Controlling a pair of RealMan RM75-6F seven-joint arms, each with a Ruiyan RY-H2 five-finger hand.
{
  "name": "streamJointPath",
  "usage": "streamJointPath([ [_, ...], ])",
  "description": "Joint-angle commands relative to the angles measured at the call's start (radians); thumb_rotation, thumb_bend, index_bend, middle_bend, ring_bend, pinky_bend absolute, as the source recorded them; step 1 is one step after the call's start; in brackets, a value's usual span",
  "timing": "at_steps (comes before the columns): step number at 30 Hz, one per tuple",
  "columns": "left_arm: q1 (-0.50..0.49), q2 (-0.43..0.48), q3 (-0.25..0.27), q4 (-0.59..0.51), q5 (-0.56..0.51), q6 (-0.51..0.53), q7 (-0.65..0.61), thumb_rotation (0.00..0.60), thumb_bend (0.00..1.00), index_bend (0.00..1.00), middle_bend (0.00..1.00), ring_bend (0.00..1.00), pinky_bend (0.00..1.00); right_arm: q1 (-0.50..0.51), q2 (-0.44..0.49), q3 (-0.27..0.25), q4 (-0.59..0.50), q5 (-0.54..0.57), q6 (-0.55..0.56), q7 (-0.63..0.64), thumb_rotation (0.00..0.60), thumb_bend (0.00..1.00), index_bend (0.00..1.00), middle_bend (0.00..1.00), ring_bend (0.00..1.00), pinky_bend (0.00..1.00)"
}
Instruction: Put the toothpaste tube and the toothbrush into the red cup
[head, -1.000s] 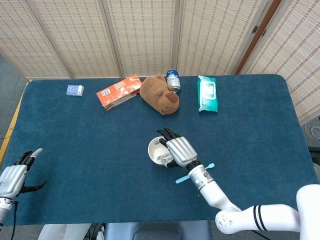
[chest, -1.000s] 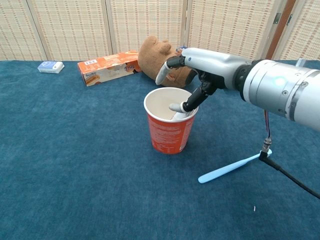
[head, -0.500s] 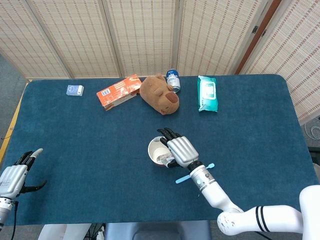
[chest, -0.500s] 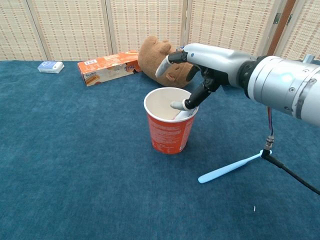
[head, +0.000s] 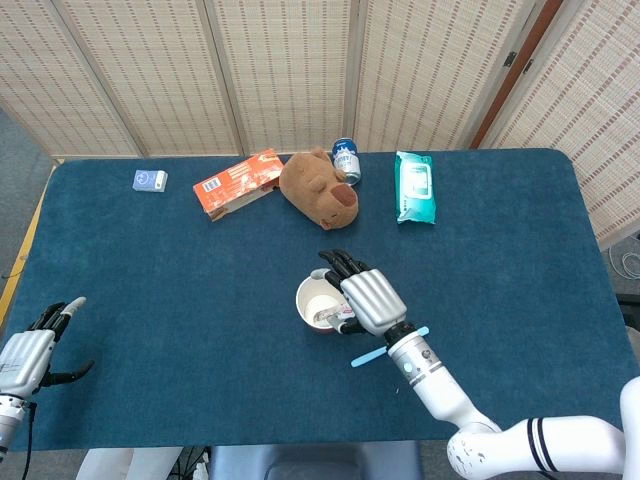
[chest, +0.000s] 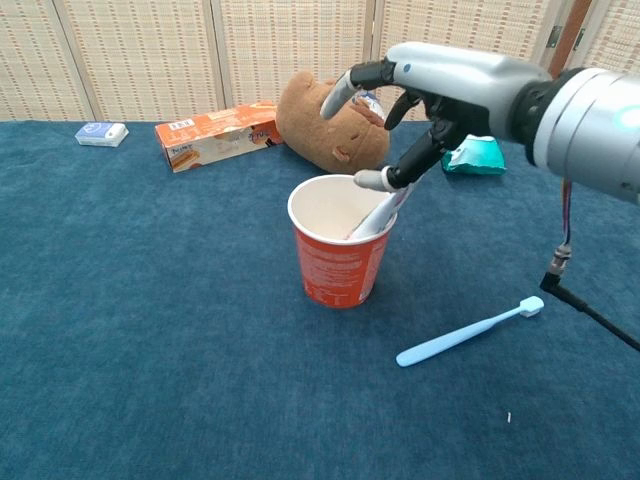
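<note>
The red cup (head: 306, 297) (chest: 340, 265) stands upright in the middle of the table. A white toothpaste tube (head: 333, 320) (chest: 378, 215) leans inside it, with its upper end sticking out over the right rim. My right hand (head: 370, 300) (chest: 430, 100) hovers just above and to the right of the cup. Its fingers are spread and its thumb is close over the tube's top end, holding nothing. The light-blue toothbrush (head: 365, 357) (chest: 465, 335) lies flat on the cloth right of the cup, partly under my right forearm in the head view. My left hand (head: 28, 355) rests empty at the near left edge.
An orange carton (head: 238, 183) (chest: 215, 135), a brown plush toy (head: 318, 187) (chest: 330, 125), a blue can (head: 346, 160) and a teal wipes pack (head: 414, 187) (chest: 475, 157) line the far side. A small blue box (head: 149, 180) lies far left. A black cable (chest: 590, 312) hangs from my right arm.
My right hand has lifted up and to the right out of the cup. The toothpaste tube stays leaning in the cup, and more of it shows. The left hand has not moved.
</note>
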Motion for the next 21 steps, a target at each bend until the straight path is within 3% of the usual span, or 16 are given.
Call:
streamJointPath([
  [1,0.001,-0.001,0.0,-0.001,0.001,0.002,0.006,0.6,0.22,0.02,0.15,0.09,0.26,-0.028,0.059,-0.01,-0.061,-0.04,0.042,-0.028,0.6,0.19,0.26,0.09,0.0,0.24],
  [9,0.002,-0.004,0.002,-0.006,0.0,0.006,0.023,0.6,0.22,0.02,0.15,0.09,0.26,-0.098,0.181,-0.053,-0.151,-0.094,0.107,-0.061,0.6,0.19,0.27,0.06,0.0,0.23],
  [21,0.002,-0.008,0.005,-0.01,0.0,0.003,0.037,0.6,0.22,0.02,0.15,0.09,0.26,-0.216,0.297,-0.15,-0.196,-0.204,0.144,-0.021,0.6,0.19,0.42,0.06,0.0,0.23],
])
